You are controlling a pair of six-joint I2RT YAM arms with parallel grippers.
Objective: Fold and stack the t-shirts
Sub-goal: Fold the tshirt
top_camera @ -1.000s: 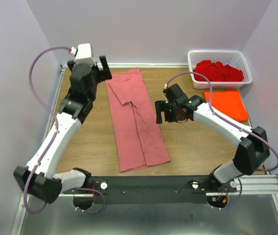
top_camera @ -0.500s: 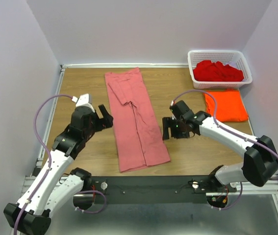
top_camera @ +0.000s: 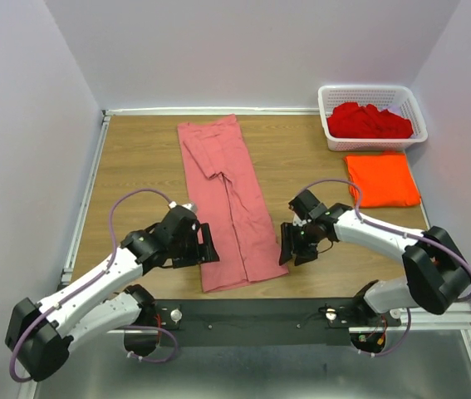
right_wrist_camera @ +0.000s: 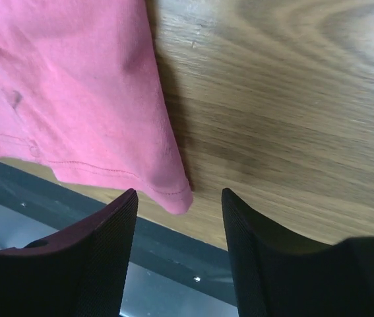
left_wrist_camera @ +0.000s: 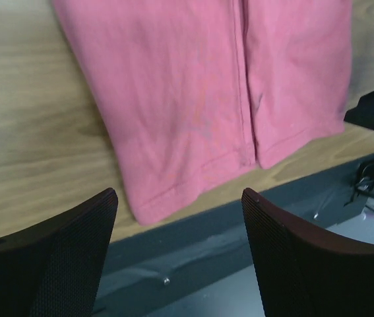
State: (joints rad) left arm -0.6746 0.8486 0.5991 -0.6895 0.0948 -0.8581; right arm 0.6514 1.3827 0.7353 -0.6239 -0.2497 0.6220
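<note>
Salmon-pink cloth t-shirt (top_camera: 223,195), folded into a long strip, flat on wooden counter (top_camera: 135,166), long axis far-to-near; near hem corners flanked by left gripper (top_camera: 205,248) and right gripper (top_camera: 288,246), both parted, empty.

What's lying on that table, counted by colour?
Salmon-pink t-shirt: 1
Orange t-shirt: 1
White basket: 1
Red cloth heap in the basket: 1; the pieces in it cannot be counted
Total: 4
</note>
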